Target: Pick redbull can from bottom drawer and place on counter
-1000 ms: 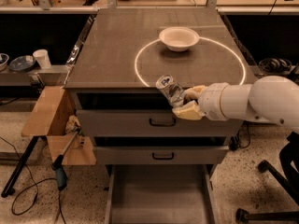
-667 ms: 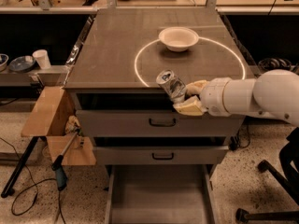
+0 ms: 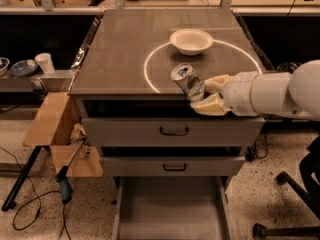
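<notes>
Pinching redbull can (image 3: 188, 80), gripper (image 3: 209, 95) at counter (image 3: 125, 49) edge

End effector (image 3: 204, 93) mid-right, around redbull can (image 3: 187, 80)

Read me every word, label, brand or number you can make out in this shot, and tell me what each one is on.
No text can be read anywhere in this view.
redbull can, held by the gripper over the front edge of the counter: its print is too blurred to read.
white bowl: no print shows.
white cup on the left shelf: no print shows.
</notes>
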You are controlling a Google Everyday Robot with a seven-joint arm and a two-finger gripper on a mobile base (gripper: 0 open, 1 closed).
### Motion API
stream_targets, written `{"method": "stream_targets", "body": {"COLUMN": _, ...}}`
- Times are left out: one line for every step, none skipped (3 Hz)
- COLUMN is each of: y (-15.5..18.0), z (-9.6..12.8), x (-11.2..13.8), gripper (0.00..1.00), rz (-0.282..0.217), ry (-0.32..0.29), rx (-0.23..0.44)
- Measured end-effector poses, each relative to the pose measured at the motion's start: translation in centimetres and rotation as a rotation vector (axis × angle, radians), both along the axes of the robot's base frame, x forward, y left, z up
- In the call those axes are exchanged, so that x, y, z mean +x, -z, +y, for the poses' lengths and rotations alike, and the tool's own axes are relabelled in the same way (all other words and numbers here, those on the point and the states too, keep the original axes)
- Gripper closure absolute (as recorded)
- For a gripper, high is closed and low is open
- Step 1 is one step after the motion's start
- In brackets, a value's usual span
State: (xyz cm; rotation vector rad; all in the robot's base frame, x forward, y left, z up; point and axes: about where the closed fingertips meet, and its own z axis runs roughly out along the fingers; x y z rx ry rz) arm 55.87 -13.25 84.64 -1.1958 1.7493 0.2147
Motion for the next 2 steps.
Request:
{"method": "stream_targets", "body": {"y": -1.0, "z": 0.6, "x": 1.4, "gripper": 1.0, "rz": -0.028, "ry": -0.01, "rx": 0.0}}
{"method": "stream_targets", "body": {"y": -1.8, "z": 1.4, "x": 3.6, "gripper": 1.0, "rz": -0.063, "ry": -0.012, "rx": 0.006}}
